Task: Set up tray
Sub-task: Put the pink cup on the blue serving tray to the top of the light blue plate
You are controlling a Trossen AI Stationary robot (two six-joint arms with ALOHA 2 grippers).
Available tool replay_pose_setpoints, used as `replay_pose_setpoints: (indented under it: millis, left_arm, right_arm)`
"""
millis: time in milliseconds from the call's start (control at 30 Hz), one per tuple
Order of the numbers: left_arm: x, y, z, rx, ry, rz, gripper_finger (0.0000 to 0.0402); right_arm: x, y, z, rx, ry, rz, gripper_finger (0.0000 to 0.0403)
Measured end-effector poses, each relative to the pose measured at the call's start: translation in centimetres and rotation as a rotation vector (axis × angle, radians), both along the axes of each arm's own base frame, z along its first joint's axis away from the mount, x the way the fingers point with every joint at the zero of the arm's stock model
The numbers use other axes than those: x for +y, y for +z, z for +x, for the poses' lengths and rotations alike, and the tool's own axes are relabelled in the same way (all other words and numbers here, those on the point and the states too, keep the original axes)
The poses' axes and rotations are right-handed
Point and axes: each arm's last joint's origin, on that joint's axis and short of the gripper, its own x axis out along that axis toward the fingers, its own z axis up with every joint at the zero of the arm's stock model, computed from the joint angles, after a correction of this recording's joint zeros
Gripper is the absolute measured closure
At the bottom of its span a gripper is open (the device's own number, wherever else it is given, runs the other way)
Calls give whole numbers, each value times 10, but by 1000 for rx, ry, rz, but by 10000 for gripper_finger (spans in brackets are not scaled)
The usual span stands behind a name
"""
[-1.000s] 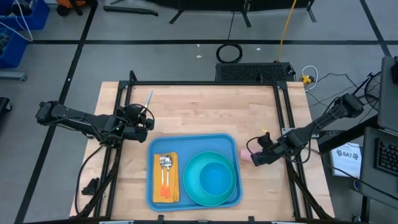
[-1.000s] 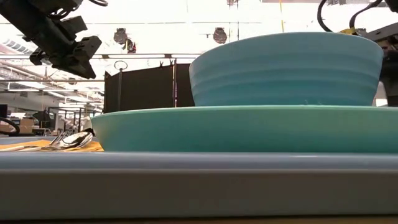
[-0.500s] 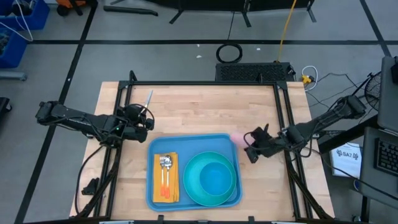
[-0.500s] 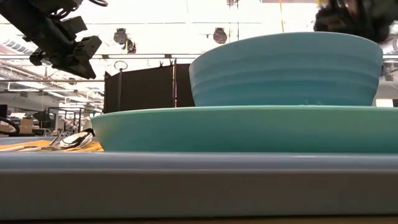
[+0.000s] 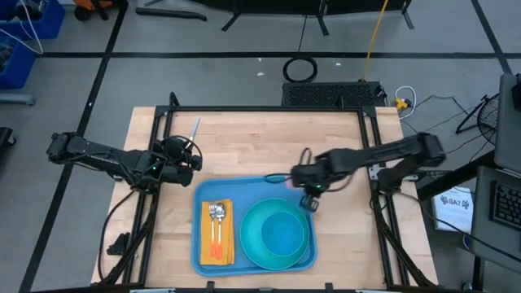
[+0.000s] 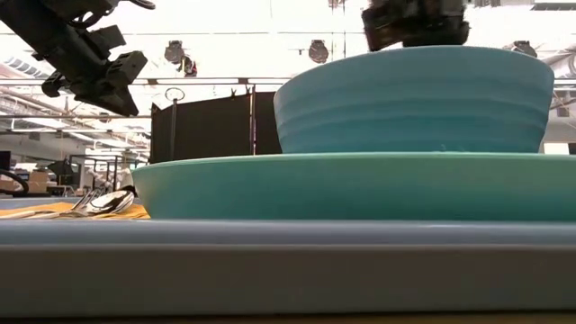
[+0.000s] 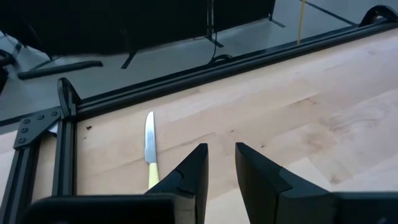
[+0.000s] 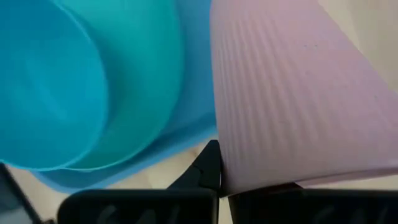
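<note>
Over the wooden table (image 5: 260, 138), the right gripper (image 5: 298, 181) holds a pink cup (image 8: 292, 106) above the tray (image 5: 244, 185).

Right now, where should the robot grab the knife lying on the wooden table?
Take the flat-lying silver-bladed knife by its pale yellow handle, coming straight down and pinching across its narrow width. The handle end points toward the left end effector, open nearby, and the blade points away.

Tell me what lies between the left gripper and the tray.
Nothing: in the high view only bare wooden tabletop separates the left gripper from the tray. The knife lies on the gripper's far side.
</note>
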Motion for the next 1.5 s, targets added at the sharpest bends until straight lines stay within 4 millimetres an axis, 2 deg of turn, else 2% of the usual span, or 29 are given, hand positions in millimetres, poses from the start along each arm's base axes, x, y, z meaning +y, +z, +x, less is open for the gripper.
replay_pose_setpoints:
  millis: [200,400,700,867,1033,1367,1500]
  left_arm:
    - [0,0,0,1,-3,-7,316]
    - [0,0,0,5,-5,-5,316]
    - [0,0,0,9,-3,12,316]
    - [0,0,0,5,0,13,316]
    - [0,0,0,3,1,11,316]
    - [0,0,0,3,1,10,316]
    - [0,0,0,3,1,10,316]
  right_arm:
    - [-10,-30,29,194,125,5,402]
    - [-20,-48,33,321,156,51,403]
    - [-20,-49,34,332,174,115,403]
    - [-18,-48,40,276,178,148,397]
    - [-17,-48,42,247,178,183,362]
    - [-17,-48,48,199,143,181,256]
    - [-16,-41,51,178,138,180,231]
